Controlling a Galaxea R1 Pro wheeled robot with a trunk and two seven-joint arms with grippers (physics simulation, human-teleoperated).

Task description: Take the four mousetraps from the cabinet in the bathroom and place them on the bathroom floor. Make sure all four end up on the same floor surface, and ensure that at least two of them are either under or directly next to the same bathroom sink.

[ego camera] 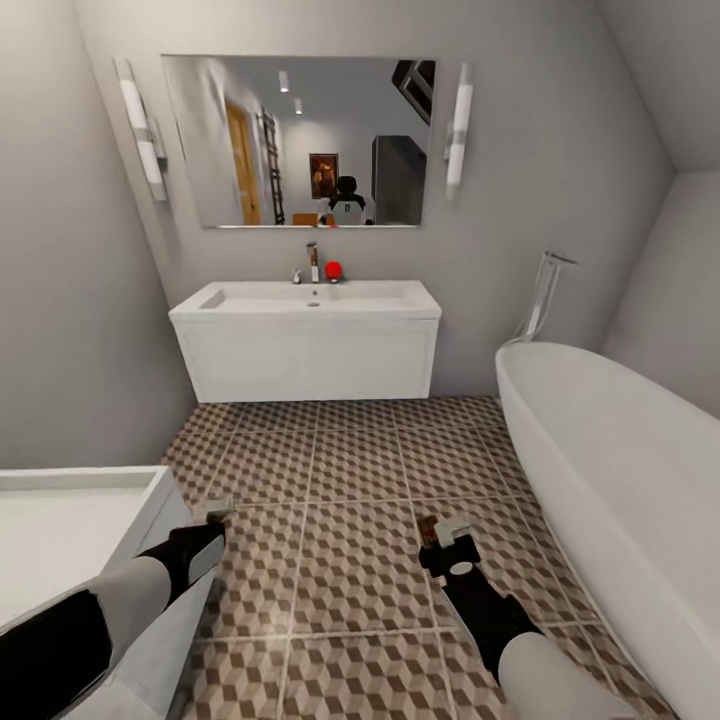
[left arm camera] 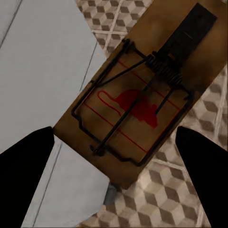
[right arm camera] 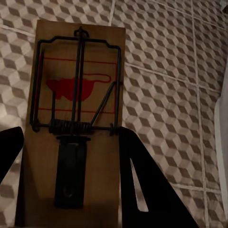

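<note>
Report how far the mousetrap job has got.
Done: two mousetraps are out of the cabinet. In hand: the left gripper holds one mousetrap, and the right gripper holds another mousetrap, both above the floor. Left: no trap lies on the visible tiles or by the sink yet; two more must be fetched.

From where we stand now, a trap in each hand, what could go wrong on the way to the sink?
1. The left gripper hangs by the white unit, so its mousetrap may clip that edge.
2. The right gripper's mousetrap juts past the jaws and could slip.
3. The bathtub narrows the way to the sink.
</note>
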